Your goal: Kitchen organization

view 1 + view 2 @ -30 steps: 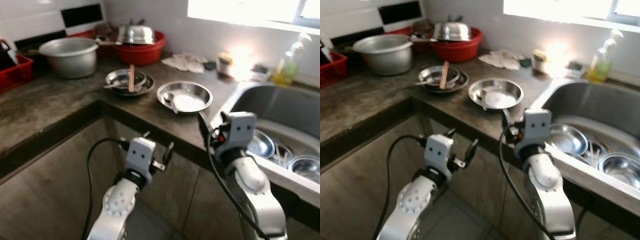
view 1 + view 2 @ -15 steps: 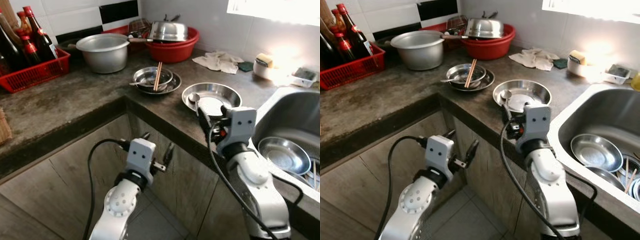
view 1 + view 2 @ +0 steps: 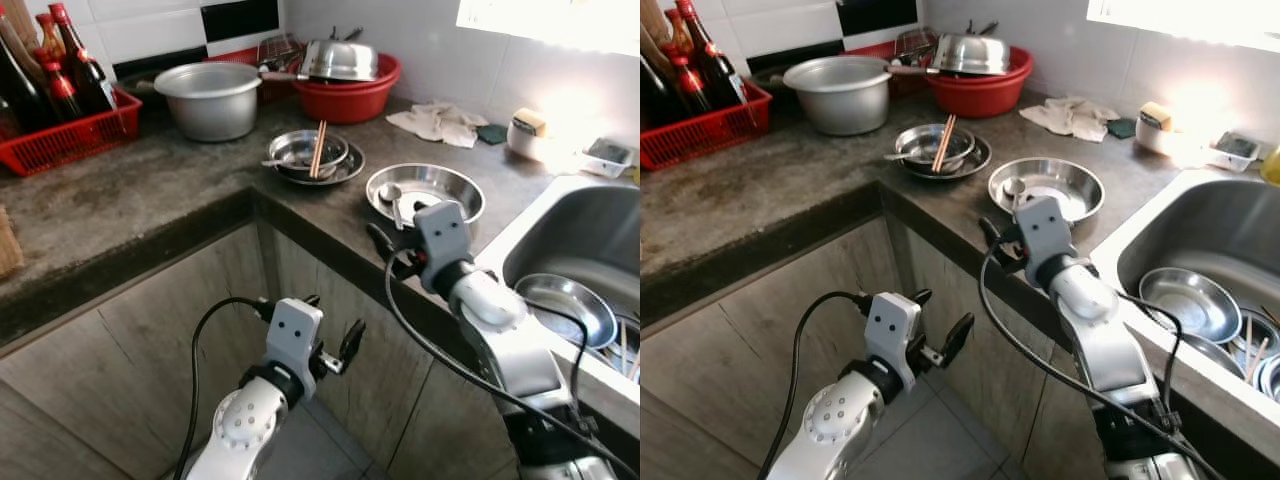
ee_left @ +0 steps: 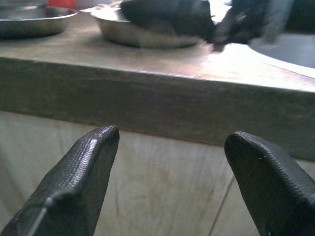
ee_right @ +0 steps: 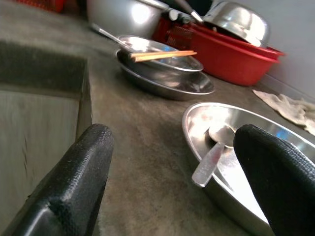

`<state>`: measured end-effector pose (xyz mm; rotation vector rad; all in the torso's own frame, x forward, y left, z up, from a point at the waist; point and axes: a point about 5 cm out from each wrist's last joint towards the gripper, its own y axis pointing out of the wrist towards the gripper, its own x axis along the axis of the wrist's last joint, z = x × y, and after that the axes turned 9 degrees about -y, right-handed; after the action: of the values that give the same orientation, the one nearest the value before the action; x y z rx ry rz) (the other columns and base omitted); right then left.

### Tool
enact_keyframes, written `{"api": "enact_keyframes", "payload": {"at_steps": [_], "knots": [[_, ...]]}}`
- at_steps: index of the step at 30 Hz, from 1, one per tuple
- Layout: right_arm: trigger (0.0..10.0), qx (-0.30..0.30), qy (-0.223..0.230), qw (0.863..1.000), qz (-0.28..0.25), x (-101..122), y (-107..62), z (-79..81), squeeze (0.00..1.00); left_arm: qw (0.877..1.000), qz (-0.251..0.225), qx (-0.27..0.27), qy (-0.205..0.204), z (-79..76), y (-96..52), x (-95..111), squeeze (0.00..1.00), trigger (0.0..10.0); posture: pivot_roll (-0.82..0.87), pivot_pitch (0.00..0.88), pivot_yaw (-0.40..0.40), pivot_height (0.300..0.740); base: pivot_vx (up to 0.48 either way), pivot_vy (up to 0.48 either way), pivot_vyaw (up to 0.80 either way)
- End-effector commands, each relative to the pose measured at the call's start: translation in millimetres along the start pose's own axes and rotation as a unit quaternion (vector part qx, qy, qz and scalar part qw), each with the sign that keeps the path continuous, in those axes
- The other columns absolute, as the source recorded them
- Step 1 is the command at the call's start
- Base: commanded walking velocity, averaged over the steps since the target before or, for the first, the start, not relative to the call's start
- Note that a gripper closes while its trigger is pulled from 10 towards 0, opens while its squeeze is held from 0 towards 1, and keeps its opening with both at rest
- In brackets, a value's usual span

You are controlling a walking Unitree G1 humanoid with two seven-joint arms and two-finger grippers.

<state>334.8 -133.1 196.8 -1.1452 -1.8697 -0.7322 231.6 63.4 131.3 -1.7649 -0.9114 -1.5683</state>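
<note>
While my left gripper (image 3: 335,340) hangs low in front of the wooden cabinet face below the dark stone counter (image 3: 150,190), its two black fingers spread apart and holding nothing, my right gripper (image 3: 385,243) is up at the counter's front edge. Its fingers (image 5: 83,182) are also parted wide with nothing between them, and they point toward the shallow round steel plate (image 3: 425,192) lying just beyond them. A steel spoon (image 5: 212,155) rests inside that plate, bowl end toward the middle. Further back along the counter sits a stack of smaller steel dishes (image 3: 312,160) with a pair of wooden chopsticks (image 3: 318,148) laid across the top bowl. Behind that are a grey metal cooking pot (image 3: 212,98) and a red plastic basin (image 3: 345,95) holding an upturned steel bowl. A red crate of dark bottles (image 3: 60,125) stands at the far left. To my right, the steel sink (image 3: 570,235) holds several steel bowls.
</note>
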Motion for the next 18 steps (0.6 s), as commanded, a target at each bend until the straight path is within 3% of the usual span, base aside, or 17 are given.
{"api": "enact_keyframes", "payload": {"at_steps": [1, 7, 18], "knots": [[10.0, 0.011, -0.023, 1.0, -0.006, -0.2, 4.6, -1.2, 0.0, 1.0, -0.008, -0.018, -0.002, -6.3, -2.0, 5.4, 0.0, 10.0, 0.05, 0.111, -0.062, 0.74, 0.0, 0.0, 0.0], [10.0, 0.025, -0.073, 0.997, -0.003, -9.3, 9.7, -4.3, 0.0, 1.0, -0.013, -0.026, -0.01, -10.7, -5.5, 7.2, 0.0, 10.0, 0.05, 0.129, -0.068, 0.74, 0.0, 0.0, 0.0], [10.0, 0.002, -0.087, 0.996, -0.006, -17.4, 14.7, -17.3, 0.0, 0.999, -0.014, -0.035, -0.006, -15.5, -8.0, 7.6, 0.0, 10.0, 0.05, 0.134, -0.066, 0.74, 0.0, 0.0, 0.0]]}}
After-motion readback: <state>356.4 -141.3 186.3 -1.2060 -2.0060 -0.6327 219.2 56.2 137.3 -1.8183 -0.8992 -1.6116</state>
